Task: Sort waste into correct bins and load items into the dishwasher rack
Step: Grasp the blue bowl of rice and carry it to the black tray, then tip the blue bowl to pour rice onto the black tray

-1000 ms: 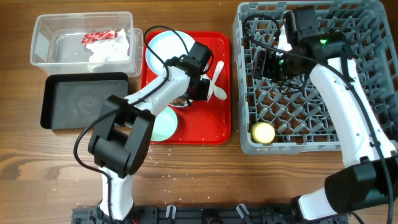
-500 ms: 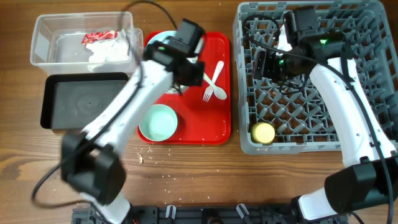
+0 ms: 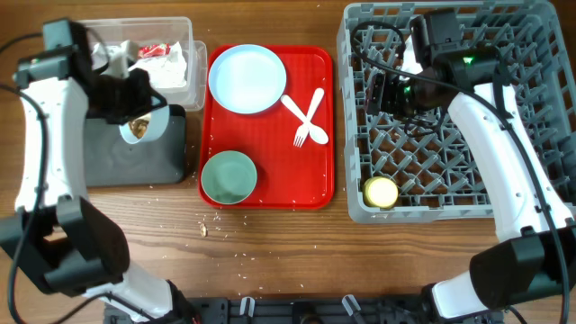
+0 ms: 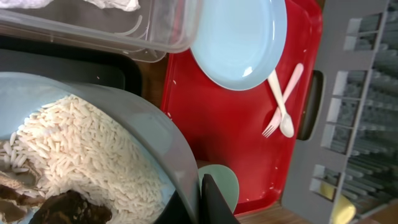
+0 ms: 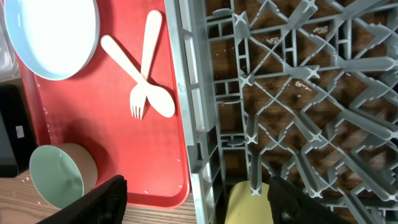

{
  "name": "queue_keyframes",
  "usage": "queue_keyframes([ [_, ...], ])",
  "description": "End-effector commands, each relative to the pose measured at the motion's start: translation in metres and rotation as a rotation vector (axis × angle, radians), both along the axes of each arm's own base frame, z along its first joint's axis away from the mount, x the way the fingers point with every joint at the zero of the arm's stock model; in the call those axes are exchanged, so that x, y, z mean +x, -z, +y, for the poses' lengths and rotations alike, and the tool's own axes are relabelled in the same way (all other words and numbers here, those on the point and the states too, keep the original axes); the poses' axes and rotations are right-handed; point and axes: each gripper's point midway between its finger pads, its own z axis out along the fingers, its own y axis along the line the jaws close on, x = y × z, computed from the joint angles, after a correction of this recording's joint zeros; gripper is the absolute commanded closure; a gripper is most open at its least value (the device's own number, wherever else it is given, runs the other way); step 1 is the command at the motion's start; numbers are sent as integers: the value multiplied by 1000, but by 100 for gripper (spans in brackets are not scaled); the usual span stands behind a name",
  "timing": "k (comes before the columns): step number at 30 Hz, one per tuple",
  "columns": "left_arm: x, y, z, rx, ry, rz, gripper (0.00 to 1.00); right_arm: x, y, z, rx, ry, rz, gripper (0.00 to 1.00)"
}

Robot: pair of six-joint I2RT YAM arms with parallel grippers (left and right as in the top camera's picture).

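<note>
We've wrapper (image 3: 151,51), tissue (image 3: 167,74) binned, cup (image 3: 381,192) racked; left gripper (image 4: 198,196) clamps scrap bowl (image 3: 137,127) over black tray (image 3: 117,167) (undumped); right gripper (image 5: 202,202) agape, empty; plate (image 3: 243,79), green bowl (image 3: 228,176), cutlery (image 3: 306,121) left

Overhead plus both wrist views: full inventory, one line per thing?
clear tub: 1, transparent, far left of table
wrapper: 1, red-and-white, in clear tub
tissue: 1, white, in clear tub
black tray: 1, black, just nearer than clear tub
held bowl: 1, pale blue, over black tray
food scraps: white rice and brown bits, in held bowl
red tray: 1, red, centre
plate: 1, pale blue, far end of red tray
fork: 1, white, on red tray, crossing spoon
spoon: 1, white, on red tray
mint bowl: 1, mint, near-left of red tray
rack: 1, grey, right
yellow cup: 1, yellow, near-left corner of rack
crumbs: scattered, pale, on table
left gripper: gripping held bowl
right gripper: open, over rack
</note>
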Motion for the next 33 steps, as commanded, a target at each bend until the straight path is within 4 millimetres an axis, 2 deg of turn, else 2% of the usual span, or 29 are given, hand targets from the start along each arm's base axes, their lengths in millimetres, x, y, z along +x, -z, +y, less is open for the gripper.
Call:
queue_keyframes([
  [1,-2,26,6,-211,42,-8,96,2,-12,0,-6,-12,-41,26],
  [6,-4,61,24,-391,-22,17,96,1,-12,0,-7,-12,-38,26],
  [11,-1,67,37,-565,-102,0,96,1,-12,0,-7,-12,-38,26],
  [22,3,41,68,-720,-200,-115,96,0,-11,-1,-10,-19,-36,26],
  [33,5,-4,85,-973,-278,-235,96,-2,-10,-1,-16,-32,-27,26],
])
